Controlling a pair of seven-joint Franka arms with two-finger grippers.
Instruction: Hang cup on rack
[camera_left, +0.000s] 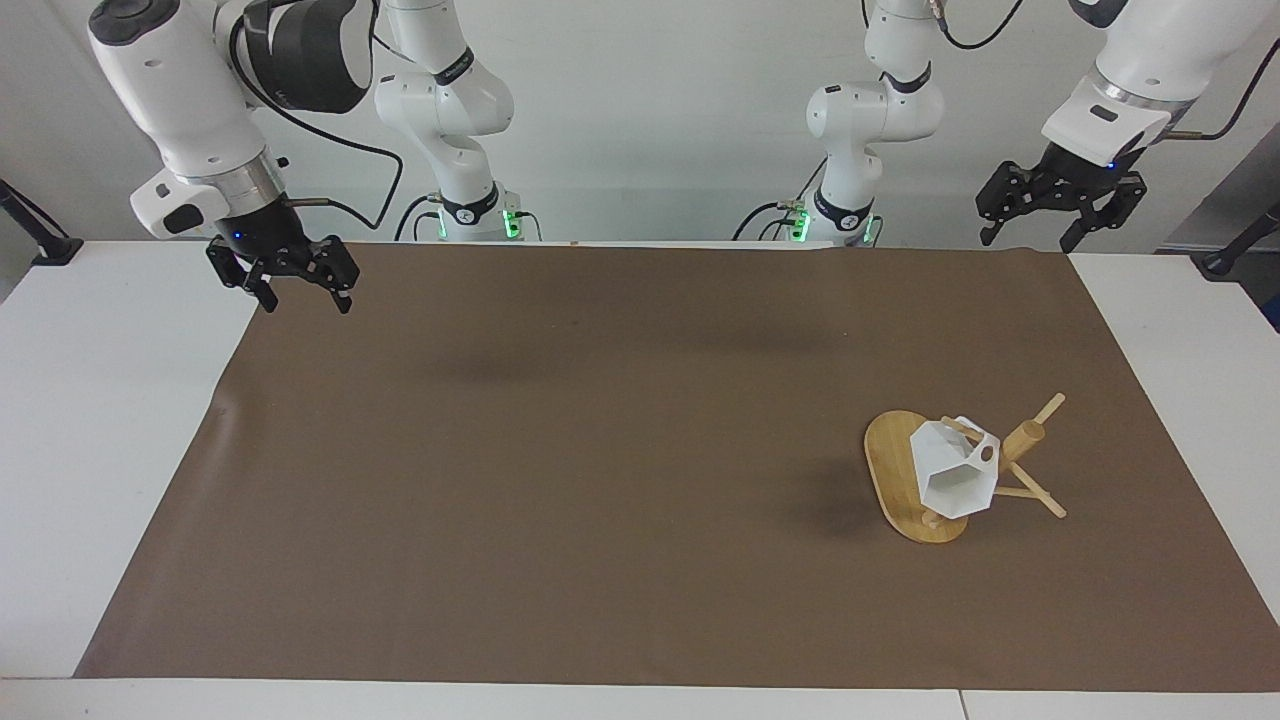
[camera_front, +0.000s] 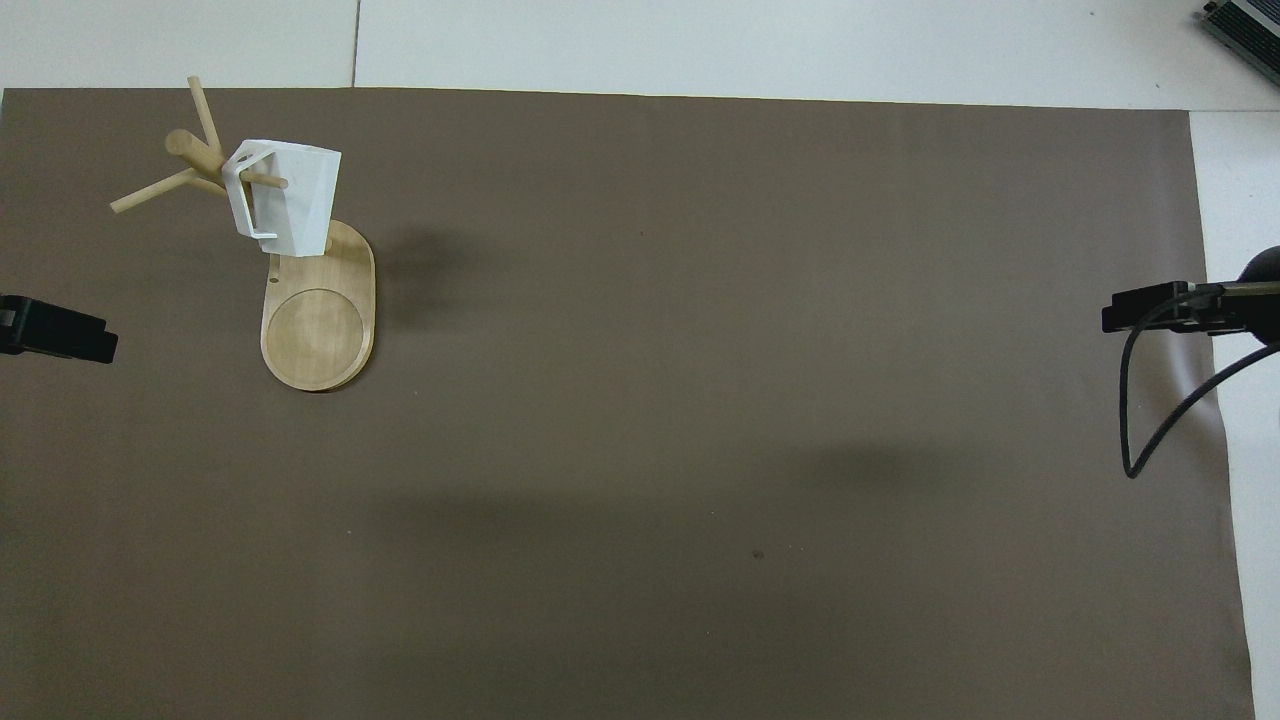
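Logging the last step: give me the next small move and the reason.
Probably none beyond parking: the white mug already hangs by its handle on a peg of the bamboo mug tree. The left hand and right hand are both open, empty and raised over the left and right sides of the table. I'd hold both arms there.

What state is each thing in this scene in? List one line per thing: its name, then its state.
cup: hanging by its handle on a rack peg, tilted, unheld.
rack: upright on the brown mat.
left gripper: raised, jaws open, empty.
right gripper: raised, jaws open, empty.
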